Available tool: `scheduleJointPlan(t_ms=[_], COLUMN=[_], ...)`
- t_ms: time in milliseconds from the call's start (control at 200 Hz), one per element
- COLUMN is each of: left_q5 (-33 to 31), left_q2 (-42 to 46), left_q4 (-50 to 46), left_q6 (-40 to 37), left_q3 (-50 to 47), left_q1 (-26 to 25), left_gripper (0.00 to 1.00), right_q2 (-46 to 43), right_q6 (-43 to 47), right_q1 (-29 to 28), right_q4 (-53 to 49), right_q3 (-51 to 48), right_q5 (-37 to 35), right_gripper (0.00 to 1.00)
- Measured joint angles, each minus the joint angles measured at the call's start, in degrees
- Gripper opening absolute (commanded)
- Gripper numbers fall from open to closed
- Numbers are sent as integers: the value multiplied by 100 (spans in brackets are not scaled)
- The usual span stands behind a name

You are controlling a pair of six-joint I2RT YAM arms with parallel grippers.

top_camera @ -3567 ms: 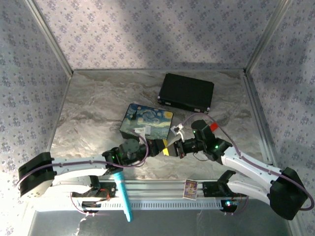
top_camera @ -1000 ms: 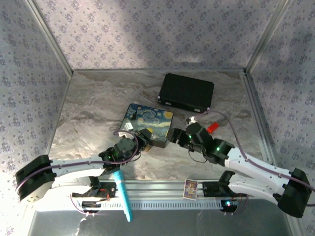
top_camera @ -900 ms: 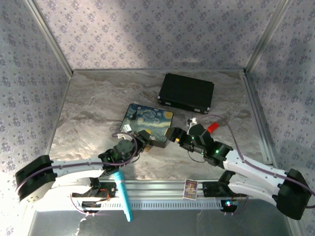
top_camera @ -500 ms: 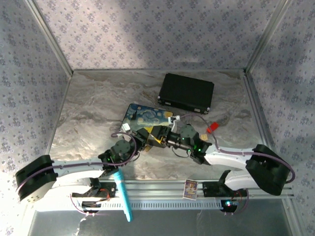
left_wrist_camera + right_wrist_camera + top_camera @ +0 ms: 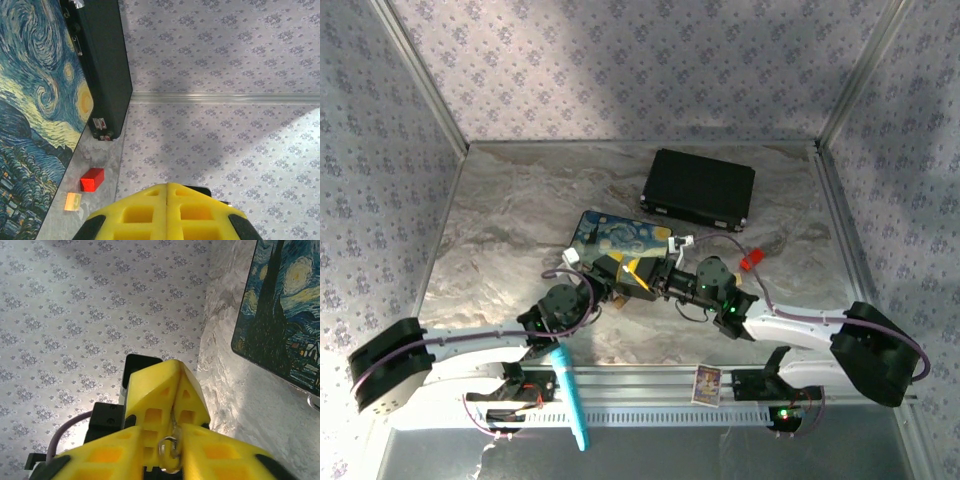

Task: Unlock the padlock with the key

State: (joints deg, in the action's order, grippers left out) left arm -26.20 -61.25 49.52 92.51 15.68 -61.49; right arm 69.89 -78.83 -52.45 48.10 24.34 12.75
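Left end effector (image 5: 167, 194): fingers together.
Right end effector (image 5: 169, 462): closing on padlock (image 5: 169, 450) loop, beside painted box (image 5: 610, 232).
Risk: padlock could be levered loose by a skewed key.

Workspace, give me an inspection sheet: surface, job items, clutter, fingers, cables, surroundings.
Surface: marble table, nothing spilled seen.
Job's things: small silver loop where the arms meet, perhaps the padlock's shackle; tan piece beside red piece, perhaps the key.
Clutter: painted box, black case, teal stick, card.
Grippers: left gripper fingers shut; right gripper fingers flank the loop, grip unclear.
Cables: purple cable loops beside the left gripper.
Surroundings: patterned walls.
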Motion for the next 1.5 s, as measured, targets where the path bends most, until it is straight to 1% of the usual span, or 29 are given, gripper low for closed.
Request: scheduleJointPlan(t_ms=[170, 340, 415, 620, 685, 885, 925, 974, 1004, 1024, 1034, 1054, 1084, 1144, 1164, 1184, 1289, 1349, 1499], left_q5=[-2, 4, 4, 2, 24, 48, 57, 94, 133, 138, 146, 160, 175, 192, 192, 192, 157, 111, 85], left_q2=[9, -127, -201, -293, -293, -348, -378, -387, -387, -387, -385, -380, -372, -297, -249, -203, 216, 490, 977], left_q4=[0, 55, 103, 232, 210, 42, 26, -20, -61, -94, -142, -199, -334, -774, -957, -1132, -2343, -3108, -4774], left_q6=[-2, -44, -46, -46, -46, -92, -92, -79, -81, -68, -96, -55, -79, -118, -140, -155, -358, -570, -1001], left_q3=[0, 0, 0, 7, 26, 175, 197, 216, 229, 236, 243, 256, 284, 393, 446, 505, 955, 1279, 1797], left_q1=[0, 0, 0, 17, 28, 50, 55, 63, 63, 63, 61, 63, 59, 59, 59, 61, 59, 59, 46], left_gripper=[0, 0, 0, 0, 0, 0, 8, 23, 33, 44, 47, 58, 72, 93, 99, 100, 100, 92, 81], right_q2=[133, 254, 258, 271, 269, 254, 238, 199, 170, 144, 127, 96, 35, -94, -142, -190, -437, -599, -1163], right_q6=[-28, -76, -116, -133, -131, -131, -131, -129, -129, -127, -127, -127, -127, -87, -72, -55, 57, 111, 442], right_q1=[7, 9, 22, 74, 87, 160, 175, 177, 181, 184, 186, 186, 186, 192, 201, 208, 225, 262, 365], right_q4=[61, 214, 223, 214, 210, 208, 190, 168, 144, 133, 120, 92, 17, -129, -197, -286, -739, -1054, -2105], right_q3=[0, -7, -37, -68, -74, -85, -96, -125, -142, -155, -162, -168, -170, -166, -164, -157, -157, -157, -103], right_q5=[68, 103, 103, 103, 105, 146, 146, 142, 142, 138, 133, 120, 103, 59, 55, 50, -9, -33, -61], right_gripper=[21, 18, 12, 10, 5, 0, 0, 0, 0, 0, 0, 0, 0, 0, 0, 0, 0, 0, 0])
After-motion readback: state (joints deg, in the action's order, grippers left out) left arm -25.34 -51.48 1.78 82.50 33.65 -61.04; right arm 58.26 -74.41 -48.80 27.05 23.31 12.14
